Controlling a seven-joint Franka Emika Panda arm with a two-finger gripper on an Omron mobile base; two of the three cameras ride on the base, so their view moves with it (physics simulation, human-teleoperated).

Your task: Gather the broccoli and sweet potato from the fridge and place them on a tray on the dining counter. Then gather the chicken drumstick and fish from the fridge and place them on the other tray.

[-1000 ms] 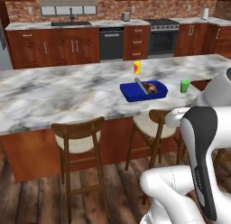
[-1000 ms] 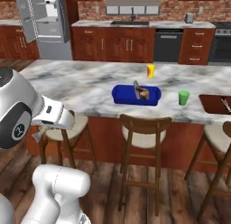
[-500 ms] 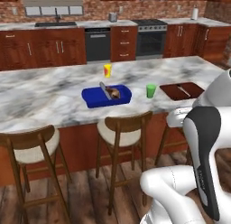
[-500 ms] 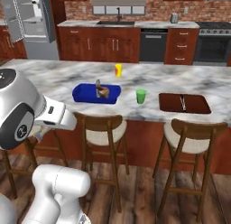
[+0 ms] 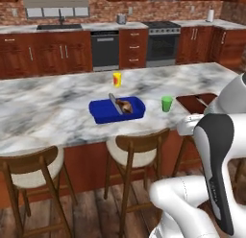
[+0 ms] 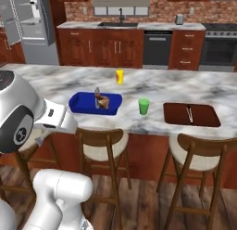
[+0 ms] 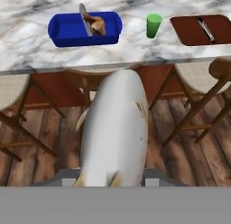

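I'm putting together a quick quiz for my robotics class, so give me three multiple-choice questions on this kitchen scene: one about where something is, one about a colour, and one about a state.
1. Where does the green cup stand on the counter?
A. between the blue tray and the brown tray
B. inside the blue tray
C. at the counter's far left end

2. What colour is the tray that holds the drumstick?
A. brown
B. blue
C. green

3. What state is the fish in?
A. lying in the brown tray
B. lying on a stool
C. held in the gripper

Answers:
1 A, the cup sits in the gap between the two trays.
2 B, the drumstick lies inside the blue tray.
3 C, the fish juts out of the gripper over the floor, short of the counter.
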